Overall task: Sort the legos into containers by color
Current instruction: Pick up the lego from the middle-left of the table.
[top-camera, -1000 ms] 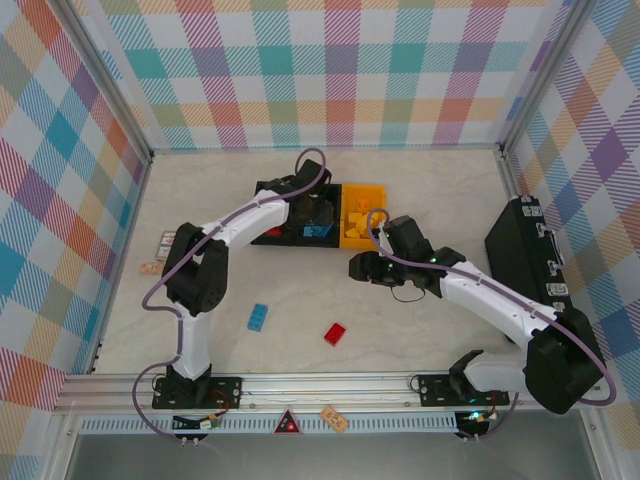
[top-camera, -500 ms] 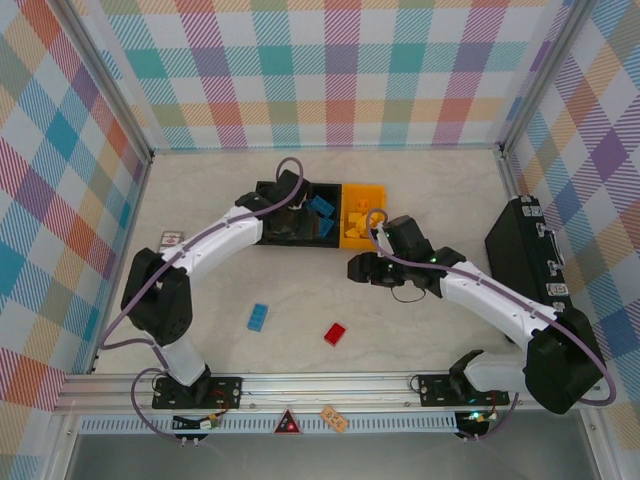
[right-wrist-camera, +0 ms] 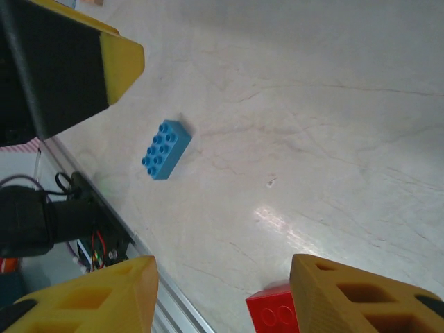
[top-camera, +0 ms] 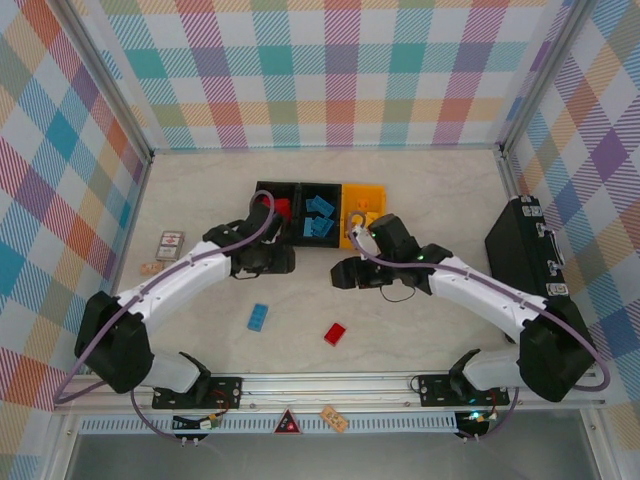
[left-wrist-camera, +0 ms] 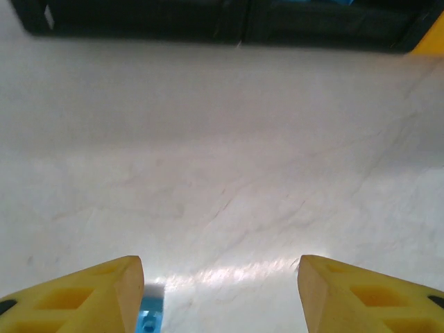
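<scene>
Two legos lie loose on the table: a blue one (top-camera: 258, 317) (right-wrist-camera: 165, 149) and a red one (top-camera: 335, 333) (right-wrist-camera: 277, 312). The containers stand in a row at the back: a black bin (top-camera: 262, 188) with red bricks (top-camera: 283, 207), a black bin (top-camera: 322, 186) with blue bricks (top-camera: 320, 215), and a yellow bin (top-camera: 378, 190). My left gripper (top-camera: 275, 262) (left-wrist-camera: 220, 291) hangs open and empty over bare table just in front of the bins, the blue lego (left-wrist-camera: 148, 316) peeking beside its left finger. My right gripper (top-camera: 345, 272) (right-wrist-camera: 222, 291) is open and empty, above and behind the red lego.
A large black latched case (top-camera: 525, 250) lies at the right edge. A small printed card (top-camera: 170, 245) and a tan scrap (top-camera: 150, 268) sit at the left. The metal front rail (top-camera: 330, 385) runs along the near edge. The two grippers hang close together.
The left arm has drawn back from over the bins to the table in front of them, its jaws opening wider. The right gripper has shifted slightly left.
</scene>
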Robot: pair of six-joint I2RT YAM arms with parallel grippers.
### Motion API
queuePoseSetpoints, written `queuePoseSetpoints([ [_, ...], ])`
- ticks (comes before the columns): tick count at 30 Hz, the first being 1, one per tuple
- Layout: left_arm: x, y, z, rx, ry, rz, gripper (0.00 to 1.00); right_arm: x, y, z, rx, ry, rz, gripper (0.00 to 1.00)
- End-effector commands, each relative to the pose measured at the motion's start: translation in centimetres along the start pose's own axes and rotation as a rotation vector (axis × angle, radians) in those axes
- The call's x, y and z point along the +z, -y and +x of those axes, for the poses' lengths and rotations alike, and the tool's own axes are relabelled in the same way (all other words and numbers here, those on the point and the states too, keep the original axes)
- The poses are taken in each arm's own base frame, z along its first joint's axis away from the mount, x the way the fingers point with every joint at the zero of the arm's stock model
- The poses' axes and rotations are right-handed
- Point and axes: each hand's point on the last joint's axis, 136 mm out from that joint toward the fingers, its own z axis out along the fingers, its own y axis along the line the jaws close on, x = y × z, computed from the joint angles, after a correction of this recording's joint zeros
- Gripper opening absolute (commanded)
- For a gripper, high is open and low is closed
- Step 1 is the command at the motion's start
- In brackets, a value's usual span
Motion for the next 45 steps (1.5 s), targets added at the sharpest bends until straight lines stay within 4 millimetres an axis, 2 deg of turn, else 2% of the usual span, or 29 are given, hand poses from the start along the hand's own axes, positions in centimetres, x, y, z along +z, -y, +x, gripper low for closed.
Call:
queuePoseSetpoints([
  [1,-0.6,-2.0,3.3,-0.033,-0.073,-0.044,0.62,0.4,-2.4,-0.3,-0.101,-0.016,-0.067,0.54],
  [5,-0.5,-3.7,6.2,-0.071,-0.122,-0.073,0.65,1.3,-2.9,0.3,-0.116,-0.044,-0.08,0.54],
  [11,1.2,-5.2,10.2,-0.113,-0.221,-0.102,0.7,2.1,-2.7,0.5,-0.112,-0.064,-0.08,0.54],
  [20,4.2,-5.2,11.9,-0.12,-0.273,-0.119,0.7,2.7,-2.3,0.6,-0.104,-0.074,-0.065,0.54],
  [24,5.3,-5.5,12.3,-0.108,-0.292,-0.153,0.64,2.8,-2.2,0.7,-0.097,-0.08,-0.061,0.54],
  [28,5.8,-5.8,12.3,-0.097,-0.295,-0.18,0.51,2.9,-2.2,0.7,-0.096,-0.078,-0.06,0.54],
  [31,5.7,-5.5,12.2,-0.092,-0.294,-0.174,0.37,2.9,-2.0,0.7,-0.095,-0.077,-0.055,0.54],
  [34,5.2,-5.1,11.6,-0.087,-0.276,-0.166,0.29,2.9,-1.9,0.7,-0.092,-0.073,-0.049,0.54],
  [40,3.5,-3.4,8.9,-0.074,-0.211,-0.116,0.27,2.2,-1.7,0.2,-0.073,-0.03,-0.035,0.53],
  [45,2.2,-0.6,5.3,-0.058,-0.14,-0.043,0.27,0.5,-0.5,-1.0,-0.01,0.042,-0.005,0.54],
])
